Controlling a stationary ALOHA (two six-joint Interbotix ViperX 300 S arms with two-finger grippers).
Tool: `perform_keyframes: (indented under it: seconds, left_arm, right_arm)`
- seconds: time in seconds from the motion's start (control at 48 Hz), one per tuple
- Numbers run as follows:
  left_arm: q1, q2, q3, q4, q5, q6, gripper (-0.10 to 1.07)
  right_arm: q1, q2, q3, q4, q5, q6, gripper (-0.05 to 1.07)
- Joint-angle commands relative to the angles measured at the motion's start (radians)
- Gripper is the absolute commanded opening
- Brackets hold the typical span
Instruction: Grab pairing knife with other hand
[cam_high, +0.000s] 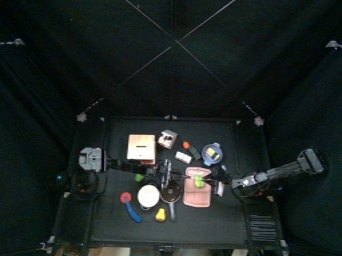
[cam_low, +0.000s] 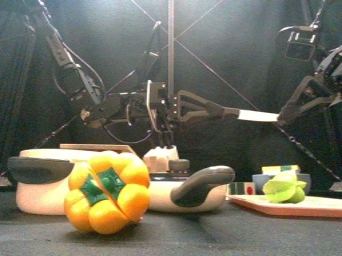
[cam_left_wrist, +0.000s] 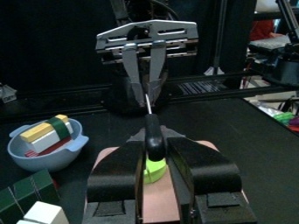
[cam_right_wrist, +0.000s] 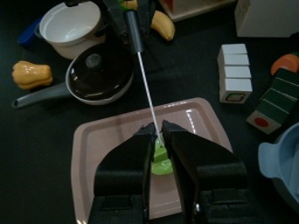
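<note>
The paring knife hangs level above the table between my two grippers. My left gripper is shut on its black handle. The thin blade runs toward my right gripper, whose jaws stand on either side of the blade tip with a small gap showing. In the front view the knife spans from the left gripper at the middle to the right gripper. In the left wrist view the right gripper faces me with the blade between its fingers.
A pink cutting board with a green lime piece lies right under the knife. A black pan, a white pot and a yellow pepper stand nearby. A blue bowl holds blocks.
</note>
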Motion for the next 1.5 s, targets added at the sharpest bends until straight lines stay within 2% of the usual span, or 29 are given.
perform_keyframes:
  seconds: [0.0,0.271,0.521,0.708,0.875,1.062,1.208,1.333,1.479]
  left_arm:
    - [-0.002,-0.006,-0.026,0.000,-0.011,0.000,0.57]
    - [-0.002,0.034,-0.049,0.000,-0.011,-0.028,0.57]
    - [0.000,0.035,-0.049,-0.002,0.000,-0.028,0.53]
    - [0.000,0.037,-0.052,-0.009,0.028,-0.028,0.46]
    - [-0.002,0.037,-0.064,-0.011,0.071,-0.028,0.46]
    - [0.000,0.032,-0.067,-0.011,0.074,-0.028,0.46]
    - [0.000,0.032,-0.069,-0.009,0.074,-0.028,0.46]
    - [0.000,0.037,-0.067,-0.011,0.074,-0.028,0.46]
    - [0.003,0.035,-0.066,-0.015,0.074,-0.028,0.46]
  right_arm:
    - [-0.046,-0.003,-0.003,0.048,-0.034,-0.061,0.58]
    - [-0.117,-0.008,0.005,0.215,-0.087,-0.278,0.58]
    - [-0.121,-0.008,-0.017,0.314,-0.091,-0.400,0.58]
    - [-0.126,-0.005,-0.029,0.327,-0.091,-0.410,0.58]
    - [-0.129,-0.003,-0.029,0.328,-0.091,-0.410,0.57]
    - [-0.129,-0.003,-0.017,0.336,-0.091,-0.410,0.52]
    - [-0.129,-0.003,-0.015,0.344,-0.091,-0.410,0.52]
    - [-0.140,-0.005,-0.018,0.365,-0.092,-0.407,0.54]
    - [-0.141,-0.009,-0.018,0.383,-0.107,-0.410,0.66]
